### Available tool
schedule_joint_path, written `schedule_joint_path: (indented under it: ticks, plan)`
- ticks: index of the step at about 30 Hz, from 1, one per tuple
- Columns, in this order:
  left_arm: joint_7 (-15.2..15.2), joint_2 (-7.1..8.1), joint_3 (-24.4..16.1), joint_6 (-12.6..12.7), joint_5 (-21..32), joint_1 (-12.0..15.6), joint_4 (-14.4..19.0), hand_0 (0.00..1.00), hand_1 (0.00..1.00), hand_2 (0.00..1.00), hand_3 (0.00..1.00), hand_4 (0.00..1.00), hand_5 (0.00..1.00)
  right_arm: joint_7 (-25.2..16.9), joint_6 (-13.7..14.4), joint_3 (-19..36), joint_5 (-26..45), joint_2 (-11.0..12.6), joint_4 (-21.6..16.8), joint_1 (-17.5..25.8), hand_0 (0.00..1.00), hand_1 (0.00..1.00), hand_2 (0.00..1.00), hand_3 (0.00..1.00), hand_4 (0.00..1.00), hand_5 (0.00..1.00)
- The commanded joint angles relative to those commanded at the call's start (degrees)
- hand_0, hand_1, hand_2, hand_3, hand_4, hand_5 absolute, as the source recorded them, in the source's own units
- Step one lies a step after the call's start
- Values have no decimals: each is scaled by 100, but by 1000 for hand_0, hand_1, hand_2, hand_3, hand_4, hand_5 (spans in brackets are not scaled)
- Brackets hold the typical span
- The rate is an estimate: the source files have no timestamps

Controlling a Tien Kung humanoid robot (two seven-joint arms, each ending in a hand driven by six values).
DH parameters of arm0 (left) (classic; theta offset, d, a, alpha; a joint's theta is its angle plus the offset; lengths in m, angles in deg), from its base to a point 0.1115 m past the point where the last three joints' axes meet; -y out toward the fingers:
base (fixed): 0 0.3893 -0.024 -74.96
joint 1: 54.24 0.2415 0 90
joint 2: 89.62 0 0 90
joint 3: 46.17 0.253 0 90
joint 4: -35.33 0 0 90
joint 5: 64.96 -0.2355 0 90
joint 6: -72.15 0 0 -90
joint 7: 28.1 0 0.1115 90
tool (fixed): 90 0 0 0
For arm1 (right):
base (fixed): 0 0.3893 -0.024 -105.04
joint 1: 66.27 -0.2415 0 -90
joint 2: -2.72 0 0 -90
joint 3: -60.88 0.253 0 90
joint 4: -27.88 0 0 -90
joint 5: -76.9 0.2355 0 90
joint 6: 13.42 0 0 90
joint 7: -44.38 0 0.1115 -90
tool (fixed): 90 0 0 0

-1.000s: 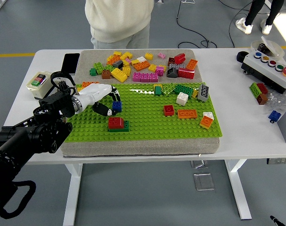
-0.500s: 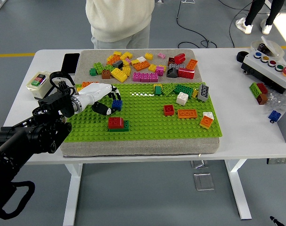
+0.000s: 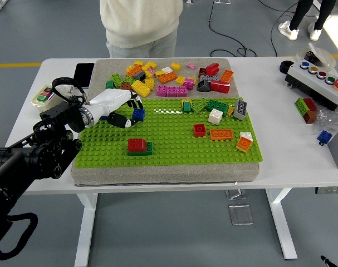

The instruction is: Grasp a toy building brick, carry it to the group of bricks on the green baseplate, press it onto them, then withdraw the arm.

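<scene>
Since a second ago the left robot hand has been lifted and drawn back toward the far left corner of the green baseplate, and the blue brick has been carried with it, pinched between the curled fingers; it is now held clear of the studs, farther from the red-on-green stack than before. From this it is judged that the brick is secured but has not yet been pressed on, so the carry toward that stack is still to be done. No right robot hand is seen. Counted left to right relative to the baseplate: one green-buttoned box and one black phone lie left of its far edge on the tabletop; one red-on-green stack sits on its near left part; about eight further bricks are scattered over its right half; one loose pile of bricks, too many to be counted surely, lies on the mat beyond it; one button box stands well to its right; two people stand at the far side, hands unseen
</scene>
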Motion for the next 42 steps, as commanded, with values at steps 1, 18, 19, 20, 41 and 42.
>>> schedule_joint_path:
  ticks: [1, 18, 19, 20, 41, 42]
  plan:
    - [12, 17, -52, -20, -35, 30, 100, 635, 622, 595, 555, 511, 23, -3, -1, 6, 1, 2, 0, 2, 762, 680, 730, 668, 928, 501]
    - [482, 290, -652, -377, -519, 878, 1974, 637, 623, 600, 559, 527, 28, -58, -20, 143, 16, 54, 0, 49, 758, 680, 730, 667, 927, 502]
    - [514, 315, -673, -388, -519, 970, 2118, 638, 625, 602, 560, 541, 38, -56, -30, 152, 9, 57, 0, 60, 759, 680, 730, 667, 928, 501]
    - [523, 322, -679, -392, -519, 997, 2169, 638, 625, 602, 560, 541, 38, -56, -32, 155, 7, 58, 0, 64, 759, 680, 730, 667, 928, 501]
    - [828, 571, -1000, -619, -519, 2142, 3478, 639, 626, 605, 563, 562, 47, -108, -35, 206, -32, 36, 0, 140, 760, 681, 730, 667, 928, 501]
    - [833, 583, -1008, -623, -519, 2170, 3503, 639, 626, 605, 563, 562, 47, -107, -34, 207, -31, 35, 0, 143, 760, 681, 730, 667, 928, 501]
